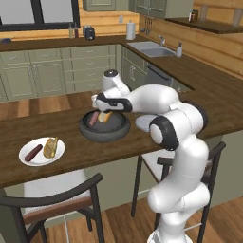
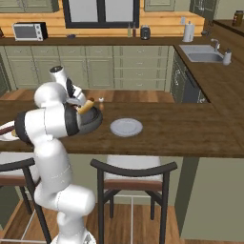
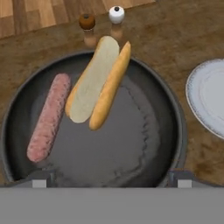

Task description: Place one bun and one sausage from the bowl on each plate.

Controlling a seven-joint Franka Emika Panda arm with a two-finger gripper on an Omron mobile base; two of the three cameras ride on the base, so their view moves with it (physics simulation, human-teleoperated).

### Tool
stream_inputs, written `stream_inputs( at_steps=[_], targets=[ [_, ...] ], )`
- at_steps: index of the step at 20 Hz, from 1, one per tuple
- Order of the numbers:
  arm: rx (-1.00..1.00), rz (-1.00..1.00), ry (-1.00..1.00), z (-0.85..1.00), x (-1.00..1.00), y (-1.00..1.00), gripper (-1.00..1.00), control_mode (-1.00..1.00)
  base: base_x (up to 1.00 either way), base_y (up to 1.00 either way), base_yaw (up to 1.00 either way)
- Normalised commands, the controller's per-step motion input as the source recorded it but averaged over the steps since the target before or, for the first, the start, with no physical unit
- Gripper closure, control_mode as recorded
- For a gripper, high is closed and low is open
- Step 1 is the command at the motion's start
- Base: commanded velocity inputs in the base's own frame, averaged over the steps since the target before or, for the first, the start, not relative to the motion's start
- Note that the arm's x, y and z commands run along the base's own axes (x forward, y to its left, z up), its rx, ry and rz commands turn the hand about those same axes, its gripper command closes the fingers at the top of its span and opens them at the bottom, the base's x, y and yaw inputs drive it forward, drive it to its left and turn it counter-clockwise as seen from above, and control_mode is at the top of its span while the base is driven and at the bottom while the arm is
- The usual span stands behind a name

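The dark grey bowl [image 3: 175, 113] [image 1: 118, 130] [image 2: 95, 121] sits on the wooden counter below my hand. Inside it, a pinkish sausage [image 3: 48, 117] [image 1: 93, 118] lies on the left. A split bun [image 3: 98, 83] [image 1: 106, 116] [image 2: 86, 106] lies beside it, one end resting over the far rim. My gripper [image 3: 111, 179] [image 1: 98, 107] hovers just above the bowl, open, with nothing between its fingertips [image 3: 41, 178]. A white plate [image 1: 28, 159] to the left holds one sausage [image 1: 33, 152] and one bun [image 1: 50, 147]. An empty white plate [image 3: 210, 96] [image 2: 126, 127] [image 1: 142, 123] lies to the bowl's right.
Small pepper [image 3: 87, 22] and salt [image 3: 116, 14] shakers stand just beyond the bowl's far rim. Two chairs [image 2: 133, 167] [image 1: 52, 199] stand under the counter's near edge. A sink [image 1: 149, 48] is set in the counter at the back right.
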Motion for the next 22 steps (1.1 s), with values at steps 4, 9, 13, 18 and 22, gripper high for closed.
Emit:
stream_inputs(
  at_steps=[4,9,13,18,22],
  targets=[
    [-0.01,0.00,0.09,0.00,0.85,0.11,-1.00,-1.00,0.00,0.00,0.00],
    [-0.08,0.00,0.02,-0.41,0.55,0.00,-1.00,-1.00,0.00,0.00,0.00],
    [-0.07,0.00,0.00,-0.27,0.63,0.08,-1.00,-1.00,0.00,0.00,0.00],
    [-0.05,0.00,0.00,-0.47,0.46,0.02,-1.00,-1.00,0.00,0.00,0.00],
    [0.00,0.00,0.00,-0.31,0.48,0.02,-1.00,-1.00,0.00,0.00,0.00]
  ],
)
